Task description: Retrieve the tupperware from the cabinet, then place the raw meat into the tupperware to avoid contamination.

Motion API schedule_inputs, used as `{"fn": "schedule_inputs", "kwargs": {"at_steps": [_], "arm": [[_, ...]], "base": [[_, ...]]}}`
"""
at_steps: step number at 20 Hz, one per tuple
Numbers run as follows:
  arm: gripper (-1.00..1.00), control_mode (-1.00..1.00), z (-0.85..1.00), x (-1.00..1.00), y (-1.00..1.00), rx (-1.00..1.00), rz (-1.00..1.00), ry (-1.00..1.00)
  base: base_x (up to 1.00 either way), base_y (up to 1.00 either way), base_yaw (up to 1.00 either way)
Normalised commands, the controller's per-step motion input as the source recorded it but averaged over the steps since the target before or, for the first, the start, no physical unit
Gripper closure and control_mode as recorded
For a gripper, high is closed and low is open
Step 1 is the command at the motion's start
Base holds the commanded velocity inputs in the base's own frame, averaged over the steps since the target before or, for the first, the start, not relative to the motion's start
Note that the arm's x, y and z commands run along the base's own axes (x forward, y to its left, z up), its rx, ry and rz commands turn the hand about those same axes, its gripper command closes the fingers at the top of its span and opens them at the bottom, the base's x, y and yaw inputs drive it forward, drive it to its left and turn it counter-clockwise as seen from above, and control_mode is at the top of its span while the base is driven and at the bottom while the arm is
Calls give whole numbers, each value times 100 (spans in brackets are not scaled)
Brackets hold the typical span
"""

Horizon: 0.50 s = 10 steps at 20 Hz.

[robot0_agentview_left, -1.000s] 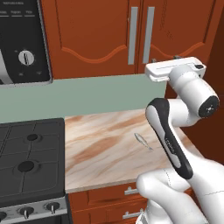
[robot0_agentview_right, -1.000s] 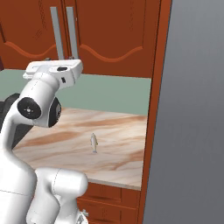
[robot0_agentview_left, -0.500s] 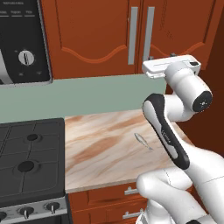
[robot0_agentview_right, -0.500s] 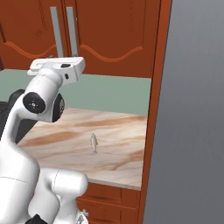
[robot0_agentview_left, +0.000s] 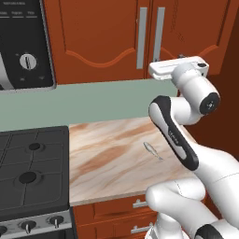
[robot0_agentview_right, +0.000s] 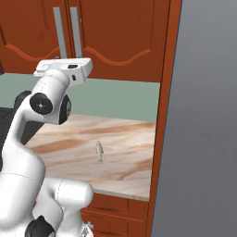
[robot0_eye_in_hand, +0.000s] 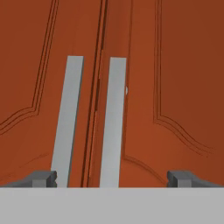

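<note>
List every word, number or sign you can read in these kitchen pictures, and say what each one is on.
None can be read. The microwave panel carries small pale labels along its top and marks around its dial, all too blurred to make out. The cabinet doors and the counter bear no text.

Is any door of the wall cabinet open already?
No, both doors of the cabinet are shut, their two grey bar handles standing side by side along the closed middle seam in the hand view.

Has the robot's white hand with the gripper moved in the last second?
Yes. The gripper has risen slightly toward the red-brown wooden cabinet's grey bar handles, jaws open.
</note>
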Motion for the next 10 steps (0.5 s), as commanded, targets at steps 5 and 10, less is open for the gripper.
{"fn": "schedule_inputs", "kwargs": {"at_steps": [5,10], "arm": [[-100,-100,0,25,0,0,0,0],[-100,-100,0,24,0,0,0,0]], "base": [[0,0,0],[0,0,0]]}}
